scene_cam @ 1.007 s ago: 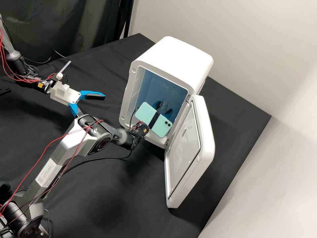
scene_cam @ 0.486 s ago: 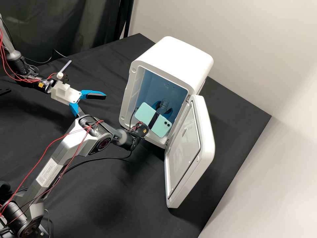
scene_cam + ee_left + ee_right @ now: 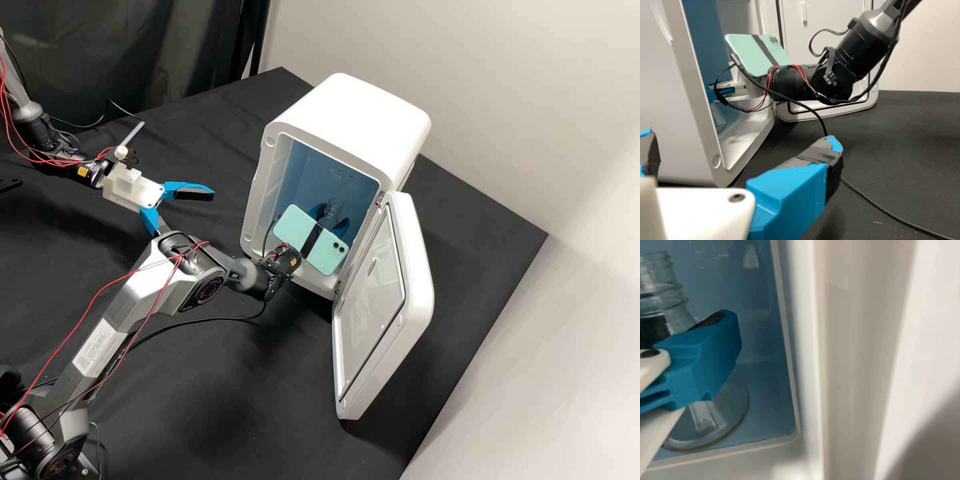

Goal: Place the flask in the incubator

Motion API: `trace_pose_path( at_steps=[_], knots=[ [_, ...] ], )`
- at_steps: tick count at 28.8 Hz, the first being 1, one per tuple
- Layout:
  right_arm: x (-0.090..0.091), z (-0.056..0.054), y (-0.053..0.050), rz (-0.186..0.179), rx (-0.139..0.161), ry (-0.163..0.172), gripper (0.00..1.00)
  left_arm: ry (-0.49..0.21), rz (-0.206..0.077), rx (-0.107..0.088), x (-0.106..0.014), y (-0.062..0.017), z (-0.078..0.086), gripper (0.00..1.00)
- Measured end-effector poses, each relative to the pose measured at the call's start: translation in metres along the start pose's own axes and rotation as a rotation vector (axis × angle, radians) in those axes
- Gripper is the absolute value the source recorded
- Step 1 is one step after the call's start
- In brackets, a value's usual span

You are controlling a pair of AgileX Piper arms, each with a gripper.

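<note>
There, right tool [image 3: 331,219] gripping flask [image 3: 661,290] inside incubator [image 3: 353,120] — left tool [image 3: 180,212] spread.

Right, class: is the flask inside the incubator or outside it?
Inside. The flask stands upright within the incubator's blue chamber, past the open door's frame; the high view shows it there too.

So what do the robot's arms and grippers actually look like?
Both arms are dark grey with red wires along them. The right arm has a silver-grey link with a white label, a black cable and a mint-green phone banded to its wrist. The left gripper has a white body and two bright blue fingers with dark pads; the right gripper has the same blue fingers.
</note>
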Motion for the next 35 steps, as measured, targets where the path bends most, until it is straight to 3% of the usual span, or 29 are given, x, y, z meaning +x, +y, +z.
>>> trace_pose_path(
  at_steps=[6,11,19,35],
  knots=[
    [0.003,-0.003,0.000,0.003,0.022,-0.020,0.00,0.000,0.000,0.000,0.000,0.0000,0.000,1.00],
    [0.004,-0.006,-0.003,-0.004,0.023,-0.018,0.00,0.000,0.000,0.000,0.000,0.0000,0.000,1.00],
    [0.004,-0.008,-0.004,-0.006,0.023,-0.015,0.00,0.004,-0.023,-0.004,0.001,-0.0065,-0.001,1.00],
    [0.004,-0.012,-0.008,-0.016,0.022,-0.008,0.00,0.004,-0.024,-0.004,0.001,-0.0065,-0.001,1.00]
  ],
)
